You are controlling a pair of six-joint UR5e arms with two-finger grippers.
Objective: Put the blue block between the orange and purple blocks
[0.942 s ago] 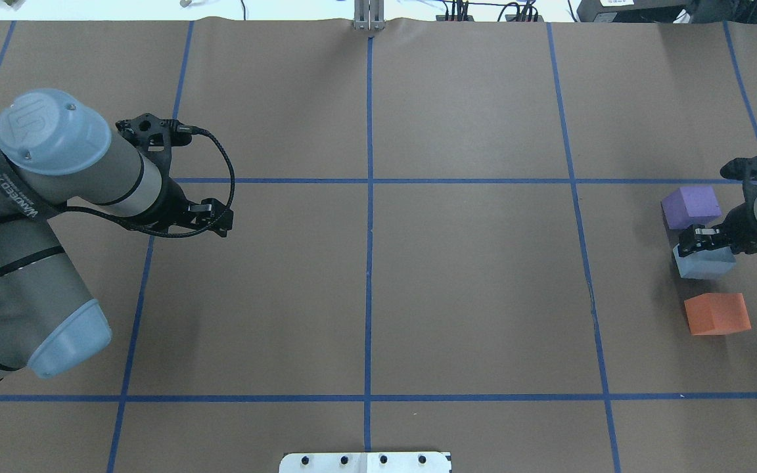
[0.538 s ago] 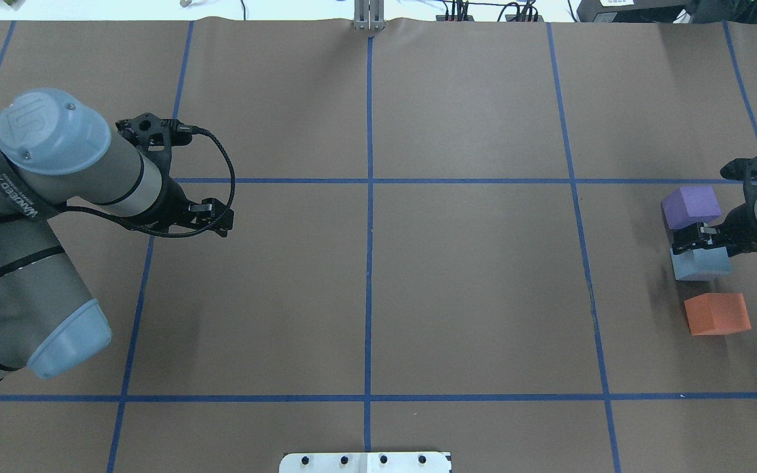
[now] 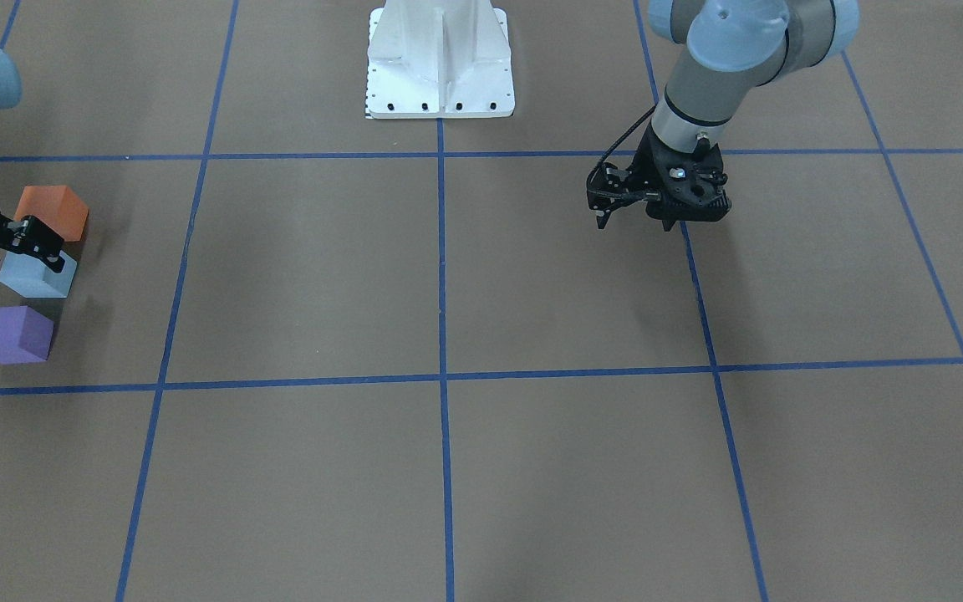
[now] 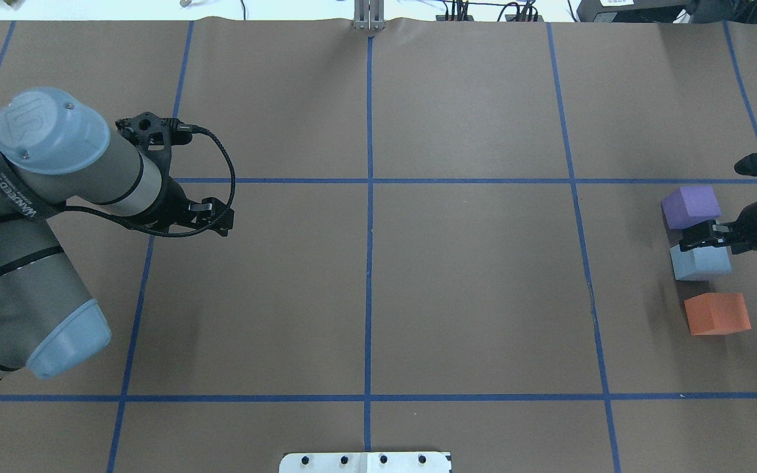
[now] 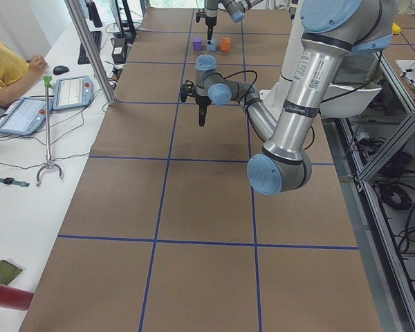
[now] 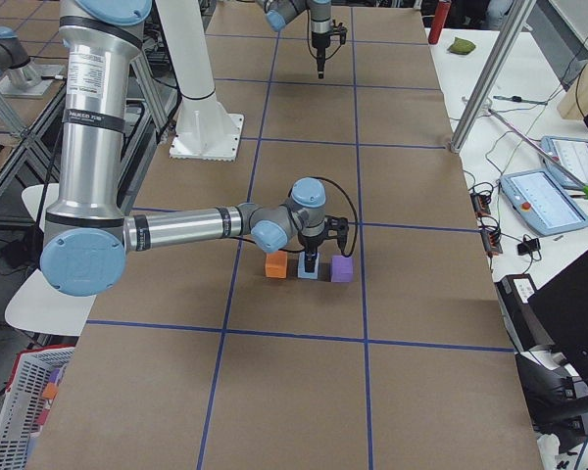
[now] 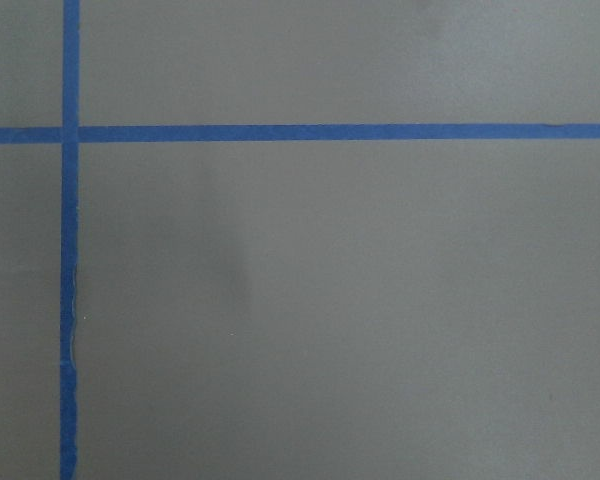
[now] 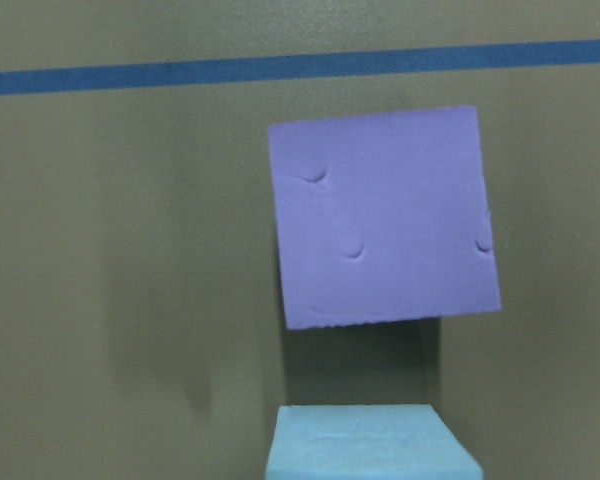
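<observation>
Right fingers [image 4: 695, 239] rising from the far top edge of the blue block [image 4: 700, 264], at the right end of the desk [image 4: 470, 276]. These fingers are wide open, not closed on the block, though the overhead view shows them only as a dark mass above it, and the right wrist view shows no fingertip at all, only the block's top at the lower border.

The blue block appears to rest on the desk in line with its neighbours. The purple block [image 4: 690, 205] lies just beside it on the far side, and the orange block [image 4: 717, 313] is near it on the near side, across a similar gap. The purple block sits a little turned against the row.

The step in hand is judged to be the retreat, the block being already released. It would be done well by keeping the fingers fully spread and lifting straight up, so that no pad drags the block. The dents in the purple block suggest soft, light foam that is easily nudged, so sideways travel toward it is best avoided.

Left fingers [image 4: 217, 220] hang over bare desk far to the left, carrying nothing. They are wide open.
</observation>
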